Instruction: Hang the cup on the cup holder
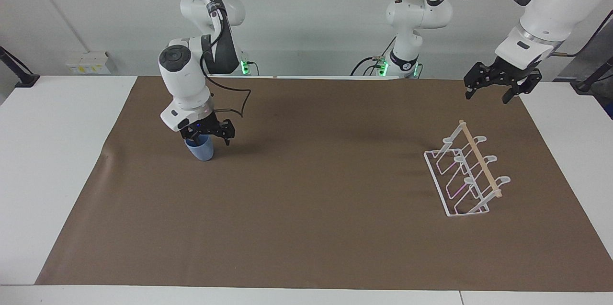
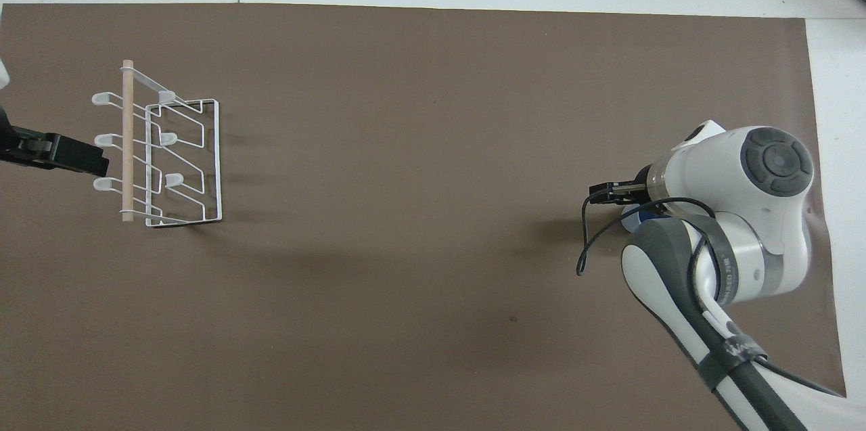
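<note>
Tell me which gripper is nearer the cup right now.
Right. The right gripper is open, down at the rim of the cup. The left gripper waits open in the air at the other end of the table, near the cup holder.

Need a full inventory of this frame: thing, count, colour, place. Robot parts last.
cup: 1, light blue, upright on the mat toward the right arm's end, under the right gripper
cup holder: 1, white wire with a light wooden dowel, on the mat toward the left arm's end
mat: 1, brown, covers most of the table
table: 1, white, under the mat
right gripper: 1, black, open, down at the cup's rim
left gripper: 1, black, open, waiting in the air over the mat's edge near the cup holder
</note>
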`<state>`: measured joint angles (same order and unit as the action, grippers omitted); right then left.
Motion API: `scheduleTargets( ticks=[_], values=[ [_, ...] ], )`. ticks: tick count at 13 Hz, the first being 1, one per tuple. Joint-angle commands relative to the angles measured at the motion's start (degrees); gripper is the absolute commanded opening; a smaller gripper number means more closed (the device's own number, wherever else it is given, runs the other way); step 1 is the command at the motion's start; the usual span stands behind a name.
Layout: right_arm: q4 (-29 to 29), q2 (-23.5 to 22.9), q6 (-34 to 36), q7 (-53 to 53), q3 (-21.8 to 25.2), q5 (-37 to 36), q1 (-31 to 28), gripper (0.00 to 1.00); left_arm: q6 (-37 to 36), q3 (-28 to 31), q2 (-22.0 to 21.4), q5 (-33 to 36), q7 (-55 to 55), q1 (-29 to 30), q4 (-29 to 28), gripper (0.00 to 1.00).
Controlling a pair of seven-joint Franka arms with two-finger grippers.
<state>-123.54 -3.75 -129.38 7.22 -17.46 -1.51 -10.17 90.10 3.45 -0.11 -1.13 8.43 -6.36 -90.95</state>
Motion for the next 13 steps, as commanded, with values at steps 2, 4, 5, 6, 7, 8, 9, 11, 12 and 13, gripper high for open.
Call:
scheduleTargets(
  ticks=[2, 4, 5, 6, 7, 8, 9, 11, 12, 13],
  values=[
    [-2.06, 0.50, -1.58, 0.16, -0.30, 0.63, -0.46, 1.00, 0.16, 0.07, -1.73, 0.43, 0.36, 0.21, -1.87, 1.00],
    [-1.97, 0.50, -1.58, 0.16, -0.30, 0.63, -0.46, 1.00, 0.16, 0.07, -1.73, 0.43, 0.36, 0.21, -1.87, 1.00],
    [-1.97, 0.41, -1.49, 0.16, -0.30, 0.63, -0.37, 1.00, 0.16, -0.02, -1.73, 0.43, 0.36, 0.21, -1.87, 1.00],
    [-1.62, 0.33, -1.40, 0.16, -0.30, 0.63, -0.37, 1.00, 0.16, -0.02, -1.82, 0.43, 0.36, 0.21, -1.87, 1.00],
    [-1.36, 0.33, -1.14, 0.16, -0.30, 0.63, -0.37, 1.00, 0.16, -0.02, -1.73, 0.43, 0.36, 0.21, -1.87, 1.00],
    [-1.27, 0.33, -0.96, 0.25, -0.30, 0.63, -0.37, 1.00, 0.16, -0.02, -1.73, 0.43, 0.36, 0.21, -1.87, 1.00],
    [-1.01, 0.33, -0.79, 0.25, -0.30, 0.63, -0.37, 1.00, 0.16, -0.02, -1.73, 0.43, 0.36, 0.21, -1.87, 1.00],
    [0.05, 0.41, 0.00, 0.16, -0.30, 0.54, -0.37, 1.00, 0.16, -0.02, -1.82, 0.43, 0.36, 0.21, -1.87, 1.00],
    [0.57, 0.68, 0.61, 0.16, -0.30, 0.45, -0.37, 1.00, 0.16, 0.07, -1.82, 0.43, 0.36, 0.21, -1.87, 1.00],
    [1.27, 0.68, 1.49, 0.16, -0.30, 0.37, -0.37, 1.00, 0.16, -0.02, -1.73, 0.43, 0.36, 0.21, -1.87, 1.00]
  ],
)
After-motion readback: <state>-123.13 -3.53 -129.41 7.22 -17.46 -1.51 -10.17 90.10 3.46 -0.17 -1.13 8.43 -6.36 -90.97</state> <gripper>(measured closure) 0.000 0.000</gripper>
